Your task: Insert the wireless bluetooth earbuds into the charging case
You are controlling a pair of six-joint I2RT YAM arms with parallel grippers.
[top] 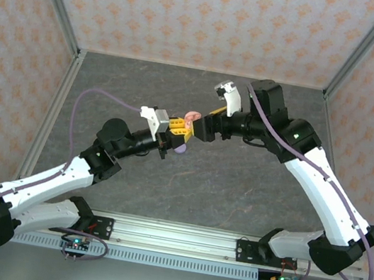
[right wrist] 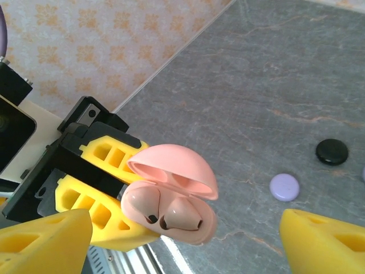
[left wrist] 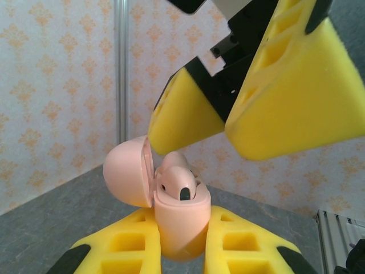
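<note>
Two arms meet above the middle of the table (top: 237, 184) in the top view. The left end effector (top: 176, 130) holds the pink charging case (top: 191, 117) aloft, and the right end effector (top: 204, 123) is nose to nose with it. A lavender thing (top: 179, 150) lies below, too small to name.

Left wrist view: your left fingers (left wrist: 131, 242) are clamped on the case's lower body, with the lid (left wrist: 128, 178) hinged open. One bud shows in its well. The right fingers (left wrist: 185, 117) hang just above it, spread, with nothing between them.

Right wrist view: both pink earbuds (right wrist: 162, 211) look seated side by side. A lavender disc (right wrist: 284, 187) and a black disc (right wrist: 332, 151) lie on the table, well apart from the case.

Handling, by my judgement: the case is light, hard, glossy and rounded, so it will squirt from the foam pads if you squeeze off-centre. Grip the body's flanks, below the hinge. The lid is the weak part, so press its crown, never its rim. Loose buds will be tiny and slick; pinch them across the head, not the stem.
</note>
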